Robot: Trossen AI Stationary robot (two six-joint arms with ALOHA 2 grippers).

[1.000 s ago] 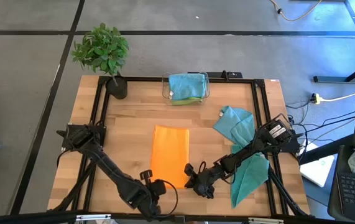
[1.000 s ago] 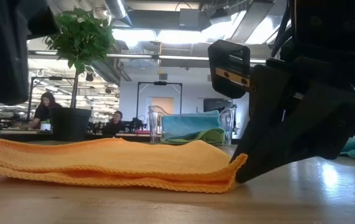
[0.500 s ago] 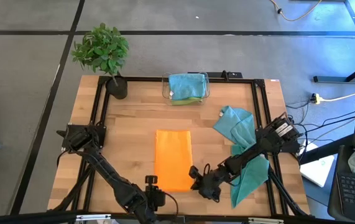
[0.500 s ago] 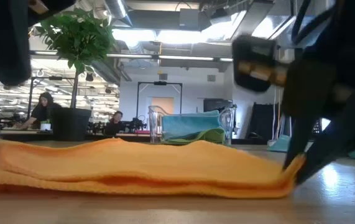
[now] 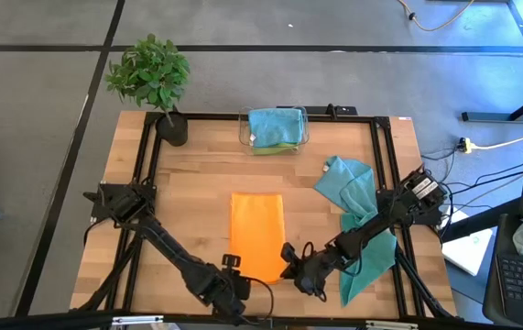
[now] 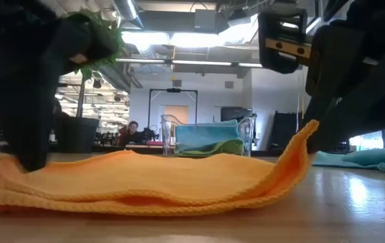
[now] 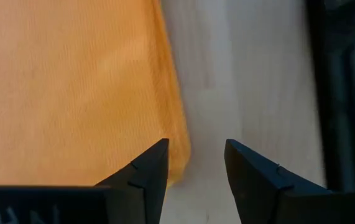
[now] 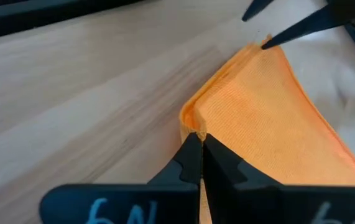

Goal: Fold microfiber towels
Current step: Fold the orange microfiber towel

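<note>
Neatly folded orange towel (image 5: 256,235), one corner lifted.

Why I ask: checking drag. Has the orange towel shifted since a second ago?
Yes. The orange towel slid slightly rightward, toward the teal towels, judged against the bin.

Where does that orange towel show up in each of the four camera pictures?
High view: orange towel lies mid-table, toward the near edge.
Low view: it fills the foreground, its right corner lifted.
Left wrist view: it covers the picture's left side.
Right wrist view: it spreads across the right, corner pinched by the right end effector.
Shared landmark: the wooden table.
</note>
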